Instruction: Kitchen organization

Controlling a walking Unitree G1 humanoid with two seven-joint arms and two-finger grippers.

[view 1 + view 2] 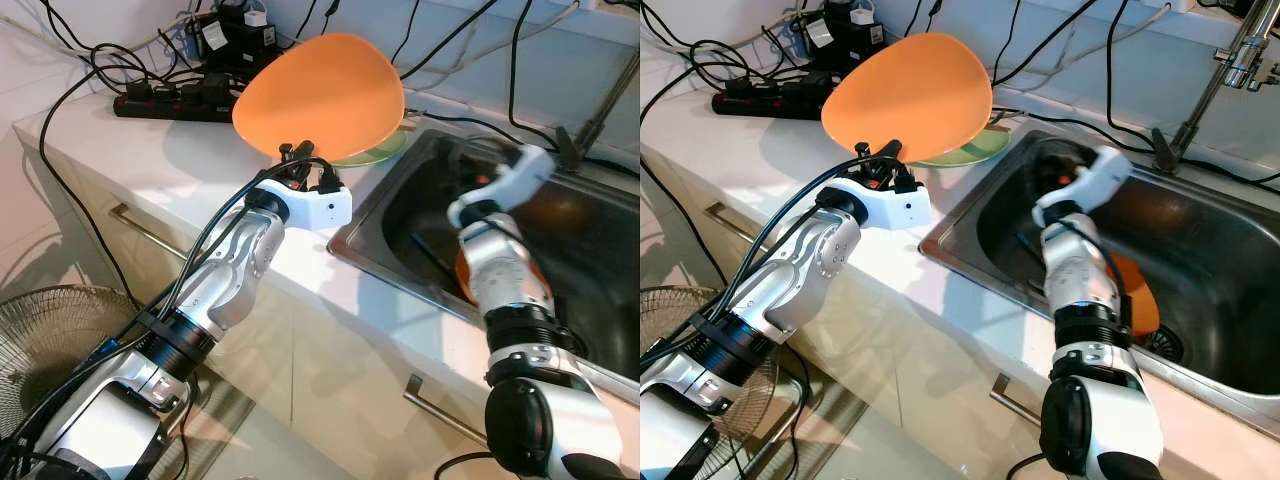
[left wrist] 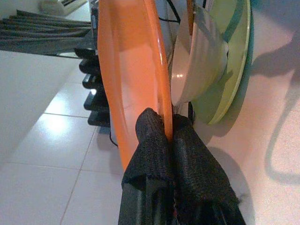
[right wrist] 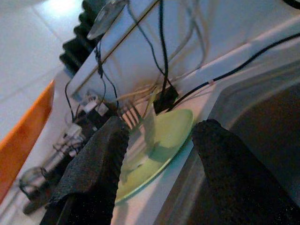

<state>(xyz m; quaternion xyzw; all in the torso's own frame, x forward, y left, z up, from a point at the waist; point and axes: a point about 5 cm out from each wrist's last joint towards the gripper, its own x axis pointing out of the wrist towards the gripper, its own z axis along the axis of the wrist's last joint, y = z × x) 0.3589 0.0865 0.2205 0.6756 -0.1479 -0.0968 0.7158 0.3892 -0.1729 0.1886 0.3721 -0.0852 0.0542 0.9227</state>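
Plate [image 1: 320,95], orange and wide, is hanging tilted in the air above the white surface [image 1: 150,150], just to the left of the sink [image 1: 970,225], with a green plate [image 1: 965,150] lying flat on the surface behind it. Judging by its thin rim and smooth sheen, it is probably light, stiff plastic, and slick; held by one edge only, it is likely wanting to pivot, so a deeper bite across the rim would be steadier than a fingertip nip. The left hand [image 2: 171,140] is pinching the orange plate's lower rim, one finger on each face. The right hand [image 3: 159,154] is reaching over the sink with its fingers spread and nothing between them, pointing toward the green plate. A second orange dish [image 1: 1135,290] is lying low in the sink, partly hidden by the right arm.
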